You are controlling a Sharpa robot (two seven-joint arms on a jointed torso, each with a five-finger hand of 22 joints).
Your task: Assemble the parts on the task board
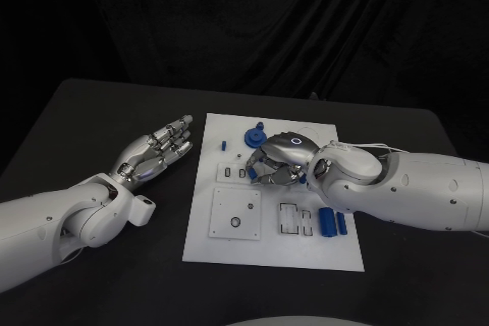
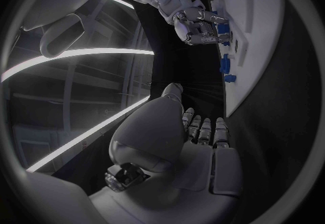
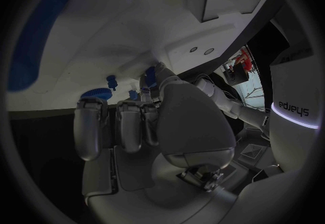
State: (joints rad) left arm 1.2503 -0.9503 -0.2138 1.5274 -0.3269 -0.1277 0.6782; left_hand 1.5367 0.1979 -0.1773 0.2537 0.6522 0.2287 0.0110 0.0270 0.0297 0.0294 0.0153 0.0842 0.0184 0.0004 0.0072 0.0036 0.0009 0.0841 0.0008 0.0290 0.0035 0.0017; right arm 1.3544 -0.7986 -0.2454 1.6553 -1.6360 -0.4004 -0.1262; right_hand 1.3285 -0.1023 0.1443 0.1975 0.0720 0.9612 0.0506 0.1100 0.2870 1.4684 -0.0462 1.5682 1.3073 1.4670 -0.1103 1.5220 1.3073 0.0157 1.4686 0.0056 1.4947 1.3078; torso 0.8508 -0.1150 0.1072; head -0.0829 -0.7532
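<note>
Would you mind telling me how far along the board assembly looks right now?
Early, it seems. The right hand is curled over the far middle of the task board; whether it holds a part cannot be told. The left hand hangs open beside the board. Left: two blue cylinders lie loose near the slots, and a blue disc and small peg stand at the far end.
</note>
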